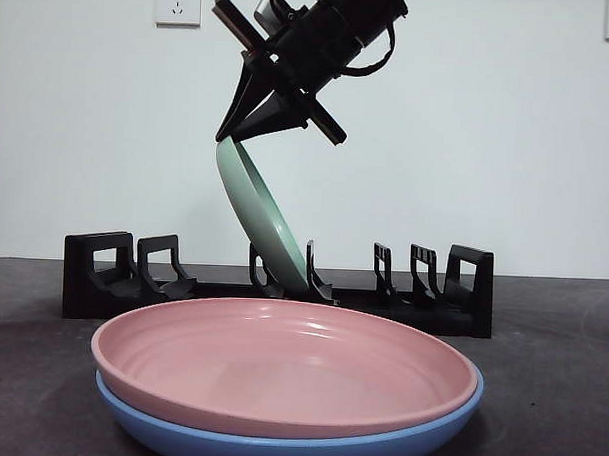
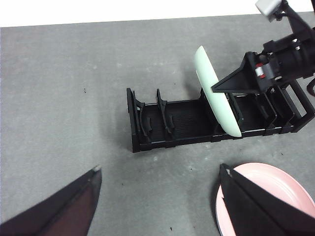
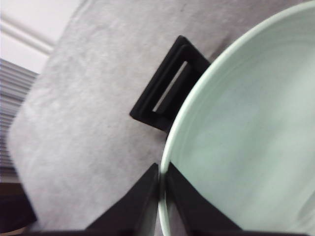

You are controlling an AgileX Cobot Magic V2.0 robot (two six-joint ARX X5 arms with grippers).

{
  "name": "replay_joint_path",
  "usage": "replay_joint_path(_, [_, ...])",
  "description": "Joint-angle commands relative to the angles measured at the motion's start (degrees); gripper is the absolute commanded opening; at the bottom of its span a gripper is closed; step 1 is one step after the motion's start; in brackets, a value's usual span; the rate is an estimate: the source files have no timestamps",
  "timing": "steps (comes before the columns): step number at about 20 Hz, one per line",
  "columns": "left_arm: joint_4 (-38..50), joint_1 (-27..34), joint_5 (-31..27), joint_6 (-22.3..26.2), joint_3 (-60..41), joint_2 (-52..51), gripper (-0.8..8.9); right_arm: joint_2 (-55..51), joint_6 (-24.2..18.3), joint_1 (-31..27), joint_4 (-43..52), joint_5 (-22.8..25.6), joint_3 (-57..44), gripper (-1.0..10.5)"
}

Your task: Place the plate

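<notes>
A pale green plate point(image 1: 260, 214) stands tilted on edge with its lower rim in a middle slot of the black dish rack point(image 1: 103, 276). My right gripper point(image 1: 250, 126) comes down from above and is shut on the plate's top rim; in the right wrist view its jaws point(image 3: 162, 196) pinch the green rim point(image 3: 246, 142). The left wrist view shows the green plate point(image 2: 215, 98) leaning in the rack point(image 2: 172, 123) with the right gripper point(image 2: 231, 86) on it. My left gripper point(image 2: 157, 196) is open and empty, above the table in front of the rack.
A pink plate point(image 1: 280, 362) lies stacked on a blue plate point(image 1: 277, 442) in front of the rack, near the camera. The pink plate also shows in the left wrist view point(image 2: 280, 184). The rack has several free slots on both sides of the green plate.
</notes>
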Motion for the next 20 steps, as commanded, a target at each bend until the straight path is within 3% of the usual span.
replay_joint_path(1, [0.5,-0.2,-0.3,1.1,1.1,0.3,3.75,0.7,1.2,0.2,1.0,-2.6,1.6,0.1])
replay_joint_path(5, [0.6,-0.2,-0.3,1.1,1.1,0.3,3.75,-0.8,1.4,0.4,0.9,-5.4,1.8,0.1])
replay_joint_path(14, [1.2,-0.2,-0.3,1.1,1.1,0.4,3.75,-8.7,0.5,0.4,-3.0,-6.3,2.0,0.1])
replay_joint_path(18, [1.2,-0.2,-0.3,1.1,1.1,0.4,3.75,-13.2,-5.3,1.4,-12.4,-5.6,2.0,0.1])
replay_joint_path(20, [1.2,-0.2,-0.3,1.1,1.1,0.4,3.75,-15.4,-10.1,2.7,-19.6,-1.8,2.0,0.1])
